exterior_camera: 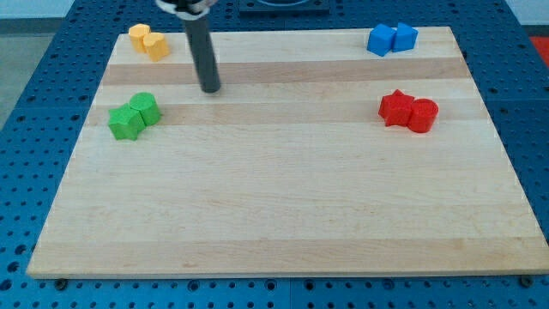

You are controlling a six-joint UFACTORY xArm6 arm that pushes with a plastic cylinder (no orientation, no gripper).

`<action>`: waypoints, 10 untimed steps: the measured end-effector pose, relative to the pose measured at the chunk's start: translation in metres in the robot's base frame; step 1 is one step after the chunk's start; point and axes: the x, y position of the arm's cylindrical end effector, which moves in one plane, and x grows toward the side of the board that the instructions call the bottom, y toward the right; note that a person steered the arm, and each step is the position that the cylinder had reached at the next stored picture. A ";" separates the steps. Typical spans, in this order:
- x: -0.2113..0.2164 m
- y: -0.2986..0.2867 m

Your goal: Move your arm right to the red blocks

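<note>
Two red blocks sit touching at the view's right: a red star-shaped block (395, 108) and a red cylinder (422, 115) to its right. My tip (210, 88) rests on the board in the upper left part, far to the left of the red blocks. It stands apart from every block, to the upper right of the green pair and to the lower right of the yellow pair.
A green star-shaped block (125, 123) and a green cylinder (145, 108) touch at the left. Two yellow blocks (148, 41) sit at the top left. Two blue blocks (392, 39) sit at the top right. The wooden board (283, 206) lies on a blue pegboard.
</note>
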 end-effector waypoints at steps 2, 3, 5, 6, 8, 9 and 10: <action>-0.003 0.099; -0.003 0.156; -0.004 0.268; -0.004 0.312; 0.020 0.371; 0.042 0.372; 0.063 0.372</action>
